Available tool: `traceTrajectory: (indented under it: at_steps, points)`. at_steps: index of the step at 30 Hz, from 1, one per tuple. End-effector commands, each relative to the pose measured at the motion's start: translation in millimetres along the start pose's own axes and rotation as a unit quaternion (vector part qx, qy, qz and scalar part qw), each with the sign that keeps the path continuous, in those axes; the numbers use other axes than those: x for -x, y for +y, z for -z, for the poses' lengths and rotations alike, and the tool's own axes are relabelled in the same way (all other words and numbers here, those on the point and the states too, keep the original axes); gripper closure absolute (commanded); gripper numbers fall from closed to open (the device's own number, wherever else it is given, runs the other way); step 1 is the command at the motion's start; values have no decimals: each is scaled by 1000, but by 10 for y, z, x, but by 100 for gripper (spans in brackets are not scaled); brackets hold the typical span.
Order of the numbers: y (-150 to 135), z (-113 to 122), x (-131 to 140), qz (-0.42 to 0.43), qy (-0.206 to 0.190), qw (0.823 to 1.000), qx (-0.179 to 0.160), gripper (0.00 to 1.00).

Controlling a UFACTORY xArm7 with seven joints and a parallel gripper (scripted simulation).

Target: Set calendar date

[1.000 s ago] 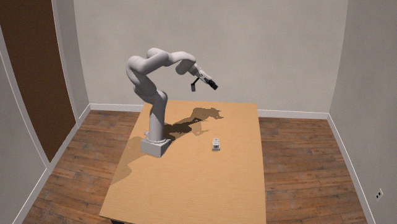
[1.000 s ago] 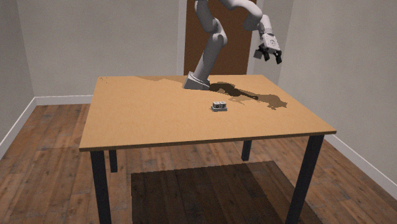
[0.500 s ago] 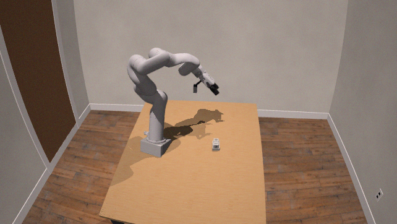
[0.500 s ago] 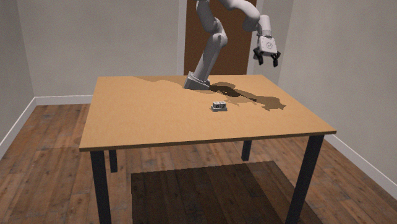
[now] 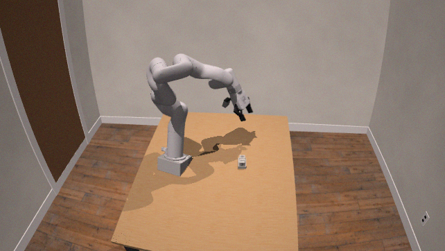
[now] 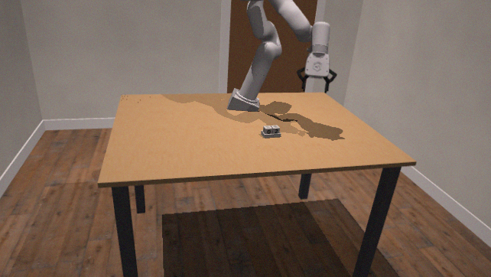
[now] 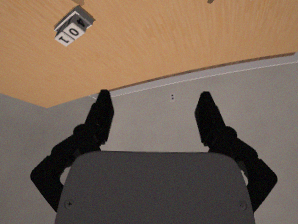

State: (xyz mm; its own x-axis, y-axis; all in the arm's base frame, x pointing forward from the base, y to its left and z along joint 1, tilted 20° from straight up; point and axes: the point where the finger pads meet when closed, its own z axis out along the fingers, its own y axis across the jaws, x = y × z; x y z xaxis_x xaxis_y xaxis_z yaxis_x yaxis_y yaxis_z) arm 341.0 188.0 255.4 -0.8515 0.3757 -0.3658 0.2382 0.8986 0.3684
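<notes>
A small grey calendar tray (image 6: 271,135) sits flat on the wooden table, holding two grey cubes side by side. In the exterior view the left cube (image 6: 268,131) reads 0 and the right cube (image 6: 275,131) reads 2. The calendar also shows in the top view (image 5: 242,161) and at the upper left of the wrist view (image 7: 72,26). My gripper (image 5: 243,114) is open and empty, high above the far edge of the table, well away from the calendar. It also shows in the exterior view (image 6: 316,84) and in the wrist view (image 7: 154,115).
The arm's base (image 5: 174,163) stands on the table to the left of the calendar in the top view. The table's far edge lies under the gripper, with the room wall behind it.
</notes>
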Motion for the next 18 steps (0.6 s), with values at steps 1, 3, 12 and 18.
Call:
traceTrajectory:
  at_steps: [1, 3, 12, 18]
  points:
    - [-215, -166, 95, -75, 39, 996, -20, 0]
    - [-332, -239, 124, -112, 55, 992, -31, 0]
    - [-801, -490, 204, -257, 113, 957, -71, 0]
    - [-1166, -643, 237, -365, 150, 913, -100, 0]
